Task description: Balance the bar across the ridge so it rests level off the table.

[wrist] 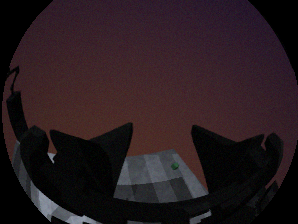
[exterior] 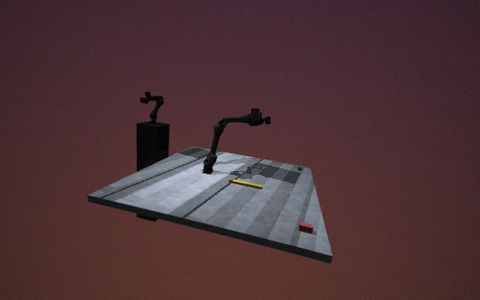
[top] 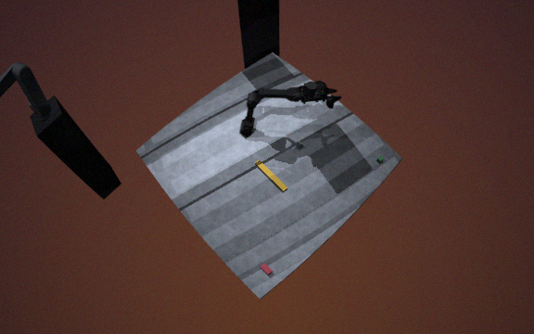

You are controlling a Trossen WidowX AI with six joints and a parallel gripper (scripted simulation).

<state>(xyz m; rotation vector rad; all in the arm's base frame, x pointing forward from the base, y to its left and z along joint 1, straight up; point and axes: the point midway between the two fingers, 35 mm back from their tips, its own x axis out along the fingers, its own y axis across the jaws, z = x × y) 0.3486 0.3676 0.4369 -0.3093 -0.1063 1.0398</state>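
Below and apart from wide-open end effector, yellow bar lies.

Black jointed arm, slender links, bulkier rounded joints, dark gripper, pointed triangular fingers

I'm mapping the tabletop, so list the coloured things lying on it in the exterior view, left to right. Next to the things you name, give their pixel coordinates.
Yellow bar point(top: 272, 176) point(exterior: 246, 183), green block point(top: 379, 160) point(exterior: 300, 168) point(wrist: 175, 165), red block point(top: 266, 269) point(exterior: 306, 227).
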